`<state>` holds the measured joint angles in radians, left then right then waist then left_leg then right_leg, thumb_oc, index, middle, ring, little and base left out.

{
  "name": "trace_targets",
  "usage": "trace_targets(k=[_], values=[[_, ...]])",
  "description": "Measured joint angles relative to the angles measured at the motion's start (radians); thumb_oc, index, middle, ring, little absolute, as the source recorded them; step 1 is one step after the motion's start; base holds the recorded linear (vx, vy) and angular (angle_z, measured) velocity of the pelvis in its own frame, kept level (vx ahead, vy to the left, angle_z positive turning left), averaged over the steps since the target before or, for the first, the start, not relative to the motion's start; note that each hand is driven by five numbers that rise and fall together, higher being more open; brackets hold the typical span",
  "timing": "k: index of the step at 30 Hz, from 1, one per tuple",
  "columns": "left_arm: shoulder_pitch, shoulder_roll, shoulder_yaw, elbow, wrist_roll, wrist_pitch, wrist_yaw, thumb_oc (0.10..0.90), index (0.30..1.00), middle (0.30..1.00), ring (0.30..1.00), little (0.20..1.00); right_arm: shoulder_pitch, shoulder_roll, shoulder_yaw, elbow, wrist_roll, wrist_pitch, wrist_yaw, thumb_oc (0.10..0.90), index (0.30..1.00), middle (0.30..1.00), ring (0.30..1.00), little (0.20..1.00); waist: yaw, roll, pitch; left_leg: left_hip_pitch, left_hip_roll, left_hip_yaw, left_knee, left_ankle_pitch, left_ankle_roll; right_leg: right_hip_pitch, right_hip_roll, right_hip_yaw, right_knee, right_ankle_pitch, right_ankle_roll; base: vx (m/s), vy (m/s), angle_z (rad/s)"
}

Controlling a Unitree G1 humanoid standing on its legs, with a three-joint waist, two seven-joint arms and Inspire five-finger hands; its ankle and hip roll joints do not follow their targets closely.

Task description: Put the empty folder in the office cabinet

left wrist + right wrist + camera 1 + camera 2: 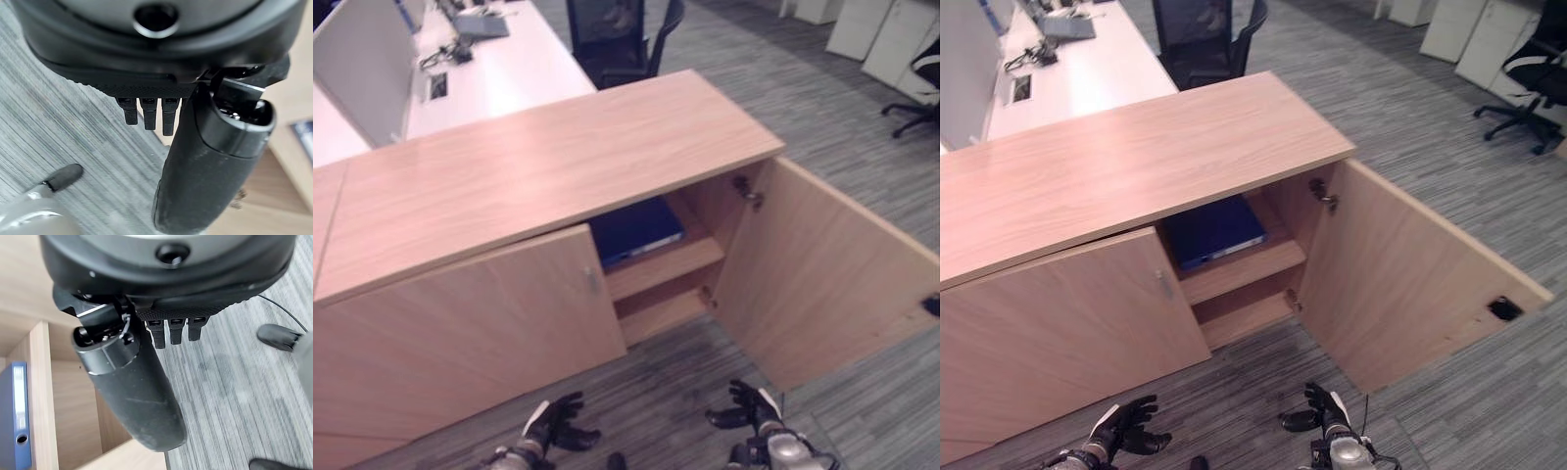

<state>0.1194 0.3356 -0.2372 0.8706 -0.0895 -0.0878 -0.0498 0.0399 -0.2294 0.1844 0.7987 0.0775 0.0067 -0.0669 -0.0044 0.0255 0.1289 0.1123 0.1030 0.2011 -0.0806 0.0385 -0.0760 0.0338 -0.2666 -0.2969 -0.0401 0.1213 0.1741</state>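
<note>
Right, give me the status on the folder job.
Looks nearly done: the blue folder lies flat on the upper shelf of the cabinet. Nothing is in hand: the left hand and right hand hang low over the carpet, holding nothing. Left, probably: the right door stands wide open, so closing it may remain.

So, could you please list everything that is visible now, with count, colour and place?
Cabinet: one, light wood, centre, standing on grey carpet.
Cabinet doors: two, light wood; right door swung open, left door closed.
Folder: one, blue, lying on the upper shelf inside the cabinet.
Desk: one, white, behind the cabinet, with small items on it.
Office chairs: two, black; one behind the cabinet, one far right.
Left hand: dark, low before the closed door, holding nothing.
Right hand: dark, low before the open door, holding nothing.
</note>
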Motion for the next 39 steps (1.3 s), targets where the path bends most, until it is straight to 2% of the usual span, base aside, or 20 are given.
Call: trace_targets(k=[2, 5, 9, 11, 12, 14, 15, 17, 18, 19, 20, 21, 22, 23, 25, 26, 27, 28, 31, 39], values=[[-0.023, -0.058, 0.006, 0.108, 0.025, 0.000, 0.017, 0.800, 0.900, 0.900, 0.900, 0.900, 0.010, -0.040, 0.011, 0.000, 0.000, 0.005, 0.000, 0.800, 0.900, 0.900, 0.900, 0.900, -0.021, 0.038, -0.016, 0.010, 0.048, 0.013, 0.000, 0.008, -0.013, 0.018, 0.061, 0.023, -0.057, 0.012, -0.016, -0.01, -0.189, -0.56], [-0.037, -0.131, -0.003, 0.100, 0.058, -0.008, 0.022, 0.800, 0.900, 0.900, 0.900, 0.900, 0.044, -0.151, 0.014, -0.004, 0.000, 0.011, -0.023, 0.800, 0.900, 0.900, 0.900, 0.900, -0.051, 0.087, -0.028, 0.012, 0.134, 0.031, 0.000, 0.033, -0.045, -0.003, 0.150, 0.049, -0.057, 0.003, -0.052, 0.00, -0.197, -0.41], [-0.091, -0.134, 0.019, 0.171, 0.059, -0.005, 0.048, 0.800, 0.900, 0.900, 0.900, 0.900, 0.036, -0.186, -0.015, -0.001, 0.002, 0.010, -0.038, 0.800, 0.900, 0.900, 0.900, 0.900, -0.080, 0.119, -0.027, -0.001, 0.167, 0.065, 0.013, -0.002, -0.065, -0.054, 0.187, 0.096, -0.056, 0.025, -0.086, 0.00, -0.222, -0.40], [-0.085, -0.133, 0.027, 0.186, 0.063, 0.003, 0.061, 0.800, 0.900, 0.900, 0.900, 0.900, 0.033, -0.195, 0.003, -0.003, 0.001, 0.012, -0.033, 0.800, 0.900, 0.900, 0.900, 0.900, -0.098, 0.153, -0.009, -0.002, 0.193, 0.086, 0.033, -0.005, -0.069, -0.081, 0.209, 0.108, -0.017, 0.012, -0.102, -0.02, -0.162, -0.57], [-0.077, -0.124, 0.028, 0.191, 0.063, 0.004, 0.065, 0.800, 0.900, 0.900, 0.900, 0.900, 0.032, -0.201, 0.032, -0.003, 0.000, 0.014, -0.028, 0.800, 0.900, 0.900, 0.900, 0.900, -0.091, 0.143, 0.013, -0.007, 0.201, 0.096, 0.090, -0.014, -0.055, -0.110, 0.216, 0.136, 0.031, -0.009, -0.130, 0.03, -0.119, -0.79], [-0.066, -0.123, 0.027, 0.192, 0.062, 0.008, 0.065, 0.800, 0.900, 0.900, 0.900, 0.900, 0.017, -0.197, 0.038, -0.005, 0.000, 0.015, -0.029, 0.800, 0.900, 0.900, 0.900, 0.900, -0.070, 0.117, 0.032, -0.044, 0.189, 0.043, 0.229, 0.043, -0.066, -0.065, 0.206, 0.174, -0.048, -0.007, -0.134, 0.12, -0.120, -0.84], [-0.095, -0.124, 0.025, 0.199, 0.061, 0.005, 0.074, 0.800, 0.900, 0.900, 0.900, 0.900, -0.007, -0.184, 0.027, -0.004, 0.001, 0.020, -0.036, 0.800, 0.900, 0.900, 0.900, 0.900, -0.055, 0.042, 0.066, -0.117, 0.049, -0.123, 0.281, -0.050, -0.081, -0.063, 0.134, 0.254, -0.049, 0.034, -0.174, 0.12, -0.061, -0.45], [-0.105, -0.125, 0.014, 0.194, 0.061, -0.006, 0.073, 0.800, 0.900, 0.900, 0.900, 0.900, -0.014, -0.175, 0.020, -0.002, 0.001, 0.020, -0.041, 0.800, 0.900, 0.900, 0.900, 0.900, -0.040, 0.008, 0.080, -0.119, -0.045, -0.155, 0.168, -0.063, -0.071, -0.074, 0.104, 0.274, -0.055, 0.032, -0.171, 0.08, -0.003, -0.49], [-0.103, -0.122, 0.009, 0.184, 0.055, -0.004, 0.076, 0.800, 0.900, 0.900, 0.900, 0.900, -0.018, -0.169, 0.007, -0.001, 0.001, 0.019, -0.044, 0.800, 0.900, 0.900, 0.900, 0.900, -0.043, 0.013, 0.078, -0.149, -0.076, -0.129, 0.161, -0.084, -0.031, -0.090, 0.124, 0.278, -0.056, 0.028, -0.164, 0.09, 0.009, -0.65], [-0.098, -0.123, 0.010, 0.182, 0.054, -0.003, 0.078, 0.800, 0.900, 0.900, 0.900, 0.900, -0.019, -0.167, 0.010, -0.004, 0.001, 0.016, -0.044, 0.800, 0.900, 0.900, 0.900, 0.900, -0.040, 0.029, 0.072, -0.148, -0.072, -0.121, 0.160, -0.109, 0.006, -0.091, 0.147, 0.283, -0.056, 0.025, -0.154, 0.10, 0.011, -0.76], [-0.086, -0.132, 0.008, 0.182, 0.056, -0.003, 0.080, 0.800, 0.900, 0.900, 0.900, 0.900, -0.019, -0.175, 0.010, -0.010, 0.002, 0.009, -0.043, 0.800, 0.900, 0.900, 0.900, 0.900, -0.034, 0.090, 0.055, -0.149, -0.036, -0.134, 0.133, -0.136, 0.066, -0.094, 0.205, 0.278, -0.043, 0.007, -0.129, 0.10, 0.015, -0.78], [-0.095, -0.132, 0.012, 0.187, 0.057, -0.003, 0.083, 0.800, 0.900, 0.900, 0.900, 0.900, -0.022, -0.164, 0.006, 0.008, 0.003, 0.003, -0.044, 0.800, 0.900, 0.900, 0.900, 0.900, -0.007, 0.101, 0.061, -0.145, 0.002, -0.116, 0.135, -0.076, 0.043, -0.123, 0.242, 0.283, 0.036, -0.017, -0.137, 0.10, 0.022, -0.77], [-0.092, -0.123, 0.016, 0.185, 0.057, -0.004, 0.086, 0.800, 0.900, 0.900, 0.900, 0.900, -0.019, -0.148, 0.004, 0.022, 0.007, 0.011, -0.042, 0.800, 0.900, 0.900, 0.900, 0.900, -0.002, 0.095, 0.054, -0.144, 0.021, -0.098, 0.133, -0.070, 0.044, -0.171, 0.250, 0.276, 0.192, -0.081, -0.136, 0.08, 0.023, -0.10], [-0.091, -0.098, 0.018, 0.184, 0.057, -0.004, 0.083, 0.800, 0.900, 0.900, 0.900, 0.900, 0.005, -0.126, 0.000, 0.041, 0.020, 0.025, -0.040, 0.800, 0.900, 0.900, 0.900, 0.900, -0.026, 0.039, 0.036, -0.127, -0.003, -0.115, 0.087, -0.067, 0.040, -0.138, 0.225, 0.265, 0.271, -0.212, -0.145, 0.09, 0.029, 0.40], [-0.102, -0.103, 0.021, 0.191, 0.057, 0.001, 0.083, 0.800, 0.900, 0.900, 0.900, 0.900, -0.004, -0.131, -0.008, 0.058, 0.024, 0.032, -0.043, 0.800, 0.900, 0.900, 0.900, 0.900, -0.027, 0.036, 0.040, -0.101, -0.006, -0.130, 0.048, -0.056, 0.025, -0.106, 0.226, 0.255, 0.207, -0.192, -0.157, 0.07, 0.039, 0.38], [-0.068, -0.106, 0.021, 0.197, 0.057, 0.001, 0.081, 0.800, 0.900, 0.900, 0.900, 0.900, -0.019, -0.158, -0.025, 0.062, 0.045, 0.033, -0.050, 0.800, 0.900, 0.900, 0.900, 0.900, -0.020, 0.032, 0.039, -0.043, -0.002, -0.124, 0.012, -0.017, 0.033, -0.032, 0.233, 0.245, 0.098, -0.138, -0.152, 0.04, 0.040, 0.07], [-0.050, -0.112, 0.020, 0.200, 0.057, 0.003, 0.082, 0.800, 0.900, 0.900, 0.900, 0.900, -0.023, -0.180, -0.040, 0.059, 0.050, 0.030, -0.054, 0.800, 0.900, 0.900, 0.900, 0.900, -0.022, 0.053, 0.026, -0.024, 0.005, -0.126, 0.015, 0.006, 0.033, -0.008, 0.247, 0.236, 0.064, -0.125, -0.149, 0.03, 0.026, 0.17], [-0.040, -0.113, 0.023, 0.204, 0.057, 0.004, 0.083, 0.800, 0.900, 0.900, 0.900, 0.900, -0.034, -0.191, -0.057, 0.060, 0.057, 0.031, -0.067, 0.800, 0.900, 0.900, 0.900, 0.900, -0.020, 0.061, 0.021, -0.014, 0.007, -0.127, 0.005, 0.009, 0.012, 0.014, 0.244, 0.228, 0.042, -0.111, -0.148, 0.03, 0.034, 0.19], [-0.038, -0.107, 0.035, 0.201, 0.057, 0.002, 0.085, 0.800, 0.900, 0.900, 0.900, 0.900, -0.130, -0.225, -0.103, 0.060, 0.087, 0.022, -0.088, 0.800, 0.900, 0.900, 0.900, 0.900, -0.013, 0.049, 0.021, -0.009, -0.021, -0.127, 0.000, 0.010, 0.018, 0.059, 0.220, 0.230, -0.056, -0.054, -0.138, 0.03, 0.044, 0.08], [-0.011, -0.076, 0.028, 0.123, 0.062, 0.016, 0.083, 0.800, 0.900, 0.900, 0.900, 0.900, -0.323, -0.268, -0.121, 0.059, 0.125, -0.002, -0.124, 0.800, 0.900, 0.900, 0.900, 0.900, 0.027, 0.048, 0.018, 0.008, -0.038, -0.155, -0.001, 0.009, 0.028, 0.091, 0.202, 0.200, -0.056, -0.057, -0.125, -0.01, 0.024, 0.12]])
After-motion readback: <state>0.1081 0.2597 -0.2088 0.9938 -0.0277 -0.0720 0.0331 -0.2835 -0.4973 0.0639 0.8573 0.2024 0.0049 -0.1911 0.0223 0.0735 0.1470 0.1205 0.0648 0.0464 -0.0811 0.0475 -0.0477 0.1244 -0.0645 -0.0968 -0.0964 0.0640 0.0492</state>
